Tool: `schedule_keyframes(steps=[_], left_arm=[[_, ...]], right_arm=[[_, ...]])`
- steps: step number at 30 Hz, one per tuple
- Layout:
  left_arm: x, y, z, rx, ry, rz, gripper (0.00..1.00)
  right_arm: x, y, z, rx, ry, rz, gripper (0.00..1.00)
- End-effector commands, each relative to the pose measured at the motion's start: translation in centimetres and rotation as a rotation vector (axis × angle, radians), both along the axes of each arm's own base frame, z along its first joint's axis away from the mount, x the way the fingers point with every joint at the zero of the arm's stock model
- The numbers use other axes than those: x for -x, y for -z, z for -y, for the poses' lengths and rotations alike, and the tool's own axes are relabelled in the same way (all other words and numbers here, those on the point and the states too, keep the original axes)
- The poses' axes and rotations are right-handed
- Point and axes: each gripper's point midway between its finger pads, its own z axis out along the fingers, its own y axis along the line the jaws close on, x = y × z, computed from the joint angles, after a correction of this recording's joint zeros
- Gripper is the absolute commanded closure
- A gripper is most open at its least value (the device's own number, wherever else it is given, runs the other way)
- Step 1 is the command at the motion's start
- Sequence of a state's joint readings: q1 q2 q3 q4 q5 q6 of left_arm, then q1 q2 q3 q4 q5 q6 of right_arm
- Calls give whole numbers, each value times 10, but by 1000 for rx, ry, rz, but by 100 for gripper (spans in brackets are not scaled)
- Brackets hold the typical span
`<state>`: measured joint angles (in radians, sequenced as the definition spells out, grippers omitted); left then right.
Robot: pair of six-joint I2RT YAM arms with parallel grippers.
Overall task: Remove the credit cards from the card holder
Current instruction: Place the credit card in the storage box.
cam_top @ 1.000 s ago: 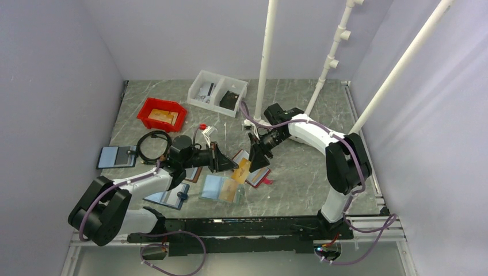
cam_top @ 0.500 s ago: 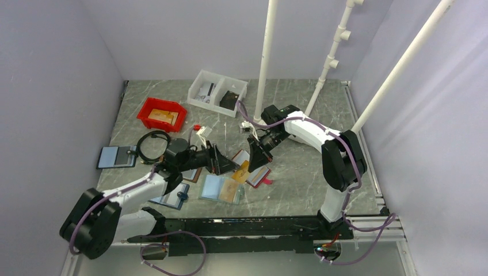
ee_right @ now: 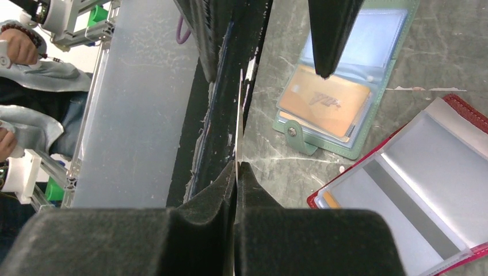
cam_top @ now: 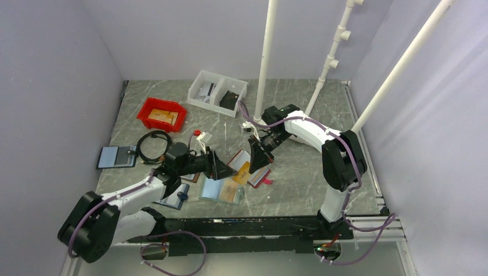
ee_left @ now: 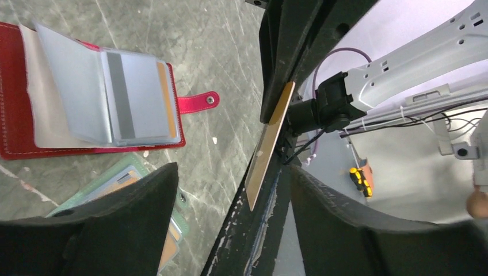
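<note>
While the left gripper (cam_top: 221,167) hangs wide open and empty, just left of the card holder (ee_left: 10,132), that red holder lies spread flat mid-bench toward the near edge, sleeves up for picking. The right gripper (cam_top: 258,158) is pinched tight on one tan-orange credit card (ee_left: 269,144) (edge-on here), held off the bench. A pale blue-grey card (ee_left: 135,95) waits in its sleeve.

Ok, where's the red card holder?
In the top view, the card holder lies open on the table, just under the right hand, with the teal holder to its left.
</note>
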<state>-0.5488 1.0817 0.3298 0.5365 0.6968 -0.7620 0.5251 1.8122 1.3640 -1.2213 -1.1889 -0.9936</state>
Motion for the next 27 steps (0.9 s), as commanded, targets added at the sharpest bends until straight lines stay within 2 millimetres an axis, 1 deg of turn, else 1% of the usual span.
schedule_keyframes(steps=[1,5,7,8,9,10,11,12,13,14,15,17,19,20,21,23,24,27], left_arm=[[3,-19,17,45,125,50,30],[9,-16,27,57,199,17,51],[12,-14,30,60,230,6,54],[13,-15,31,65,244,11,60],[15,-15,31,70,259,12,76],[16,-16,32,71,275,8,96],[17,-17,33,72,286,6,100],[17,-18,33,70,290,4,100],[15,-19,32,64,278,5,100],[10,-16,29,34,245,-23,100],[3,-16,23,5,204,-21,100],[-11,-16,4,-74,94,-44,100],[-28,-22,-20,-157,-25,-22,100],[-37,-25,-35,-207,-83,-15,100],[-47,-28,-49,-252,-140,-9,100],[-69,-43,-75,-295,-218,22,100],[-81,-48,-88,-297,-251,16,100],[-121,-73,-122,-227,-343,10,100]], right_arm=[[-5,-16,-7,-80,-8,20,100],[-6,-15,-8,-75,-2,14,100],[-6,-14,-8,-70,2,10,100],[-7,-14,-8,-70,2,11,100],[-7,-15,-8,-69,2,14,100],[-7,-15,-8,-68,2,19,100],[-7,-15,-7,-61,3,25,100],[-8,-14,-6,-48,6,37,95],[-10,-13,-5,-33,11,51,83],[-11,-13,-3,-16,19,70,66],[-13,-13,0,9,25,100,54],[-20,-13,10,72,59,211,36],[-37,-12,24,146,151,376,21],[-44,-13,33,175,202,447,15],[-52,-13,42,196,241,507,11],[-60,-17,59,206,297,563,2],[-64,-19,68,205,328,574,1],[-63,-24,80,183,352,606,1]])
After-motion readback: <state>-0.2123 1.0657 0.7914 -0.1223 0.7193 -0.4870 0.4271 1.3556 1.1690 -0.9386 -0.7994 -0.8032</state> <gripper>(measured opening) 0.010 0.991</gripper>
